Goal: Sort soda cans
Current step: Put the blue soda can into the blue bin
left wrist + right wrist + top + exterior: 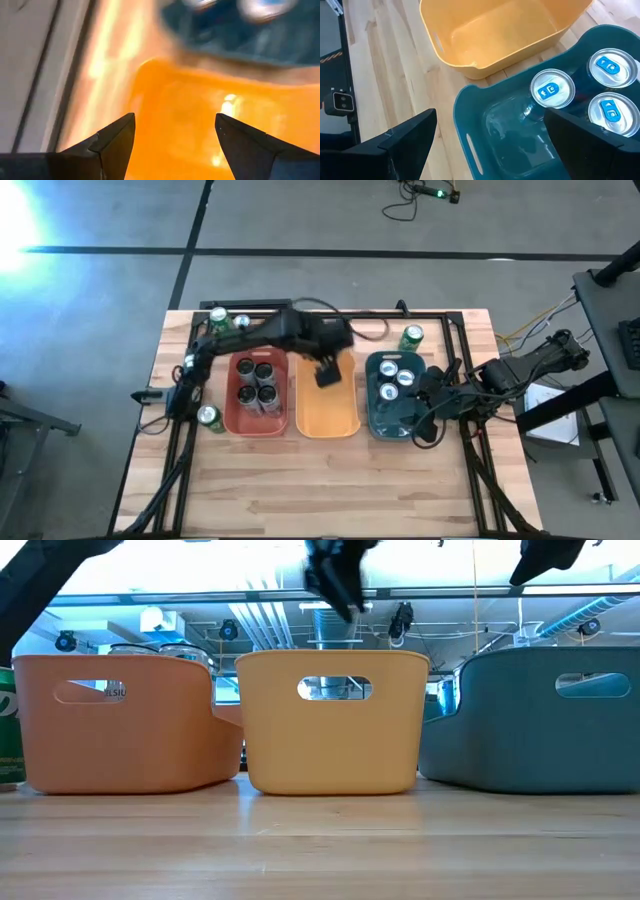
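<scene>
Three bins stand in a row: a red bin point(262, 395) holding several dark soda cans point(256, 383), an orange bin point(327, 408) with nothing in it, and a teal bin point(395, 398) holding three silver-blue cans point(552, 89). Green cans stand on the table: two at the far left point(228, 320), one left of the red bin point(208, 417), one beyond the teal bin point(411, 337). My left gripper point(175, 117) hovers open above the orange bin's far end, holding nothing. My right gripper point(490, 120) is open over the teal bin's right side, also holding nothing.
A black frame point(440, 320) runs round the table's far and side edges. Bare wood point(330, 480) lies on the near side of the bins. In the low view the bins point(330, 720) stand side by side, with a green can point(8, 725) at the far left.
</scene>
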Motion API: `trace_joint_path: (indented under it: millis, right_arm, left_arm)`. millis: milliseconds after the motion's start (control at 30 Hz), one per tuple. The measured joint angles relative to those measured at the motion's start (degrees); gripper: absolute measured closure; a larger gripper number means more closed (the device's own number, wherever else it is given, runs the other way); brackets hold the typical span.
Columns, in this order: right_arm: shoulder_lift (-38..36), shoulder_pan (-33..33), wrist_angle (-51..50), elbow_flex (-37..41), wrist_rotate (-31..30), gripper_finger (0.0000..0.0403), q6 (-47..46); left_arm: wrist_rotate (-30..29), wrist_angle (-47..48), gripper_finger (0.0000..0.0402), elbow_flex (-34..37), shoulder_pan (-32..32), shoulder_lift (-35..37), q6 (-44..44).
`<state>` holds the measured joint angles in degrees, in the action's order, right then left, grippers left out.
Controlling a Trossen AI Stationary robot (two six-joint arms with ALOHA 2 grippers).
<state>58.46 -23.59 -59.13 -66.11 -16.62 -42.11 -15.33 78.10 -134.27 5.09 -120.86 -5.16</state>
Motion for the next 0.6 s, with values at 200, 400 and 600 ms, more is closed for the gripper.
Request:
trace_joint_path:
  millis: [200,400,600]
  right_arm:
    - [0.0,-0.1,1.3,0.0,0.0,0.0039,-0.8]
    - [0.0,-0.2,1.6,0.2,-0.1,0.0039,-1.7]
    - [0.0,0.0,5.5,1.6,-3.6,0.0039,-1.7]
  left_arm:
    - [-5.3,9.5,0.0126,2.6,7.3,5.3,-4.1]
    - [-5.8,9.4,0.0093,17.5,18.3,15.8,-8.5]
    - [-5.2,0.2,0.0066,36.2,29.0,26.5,-23.4]
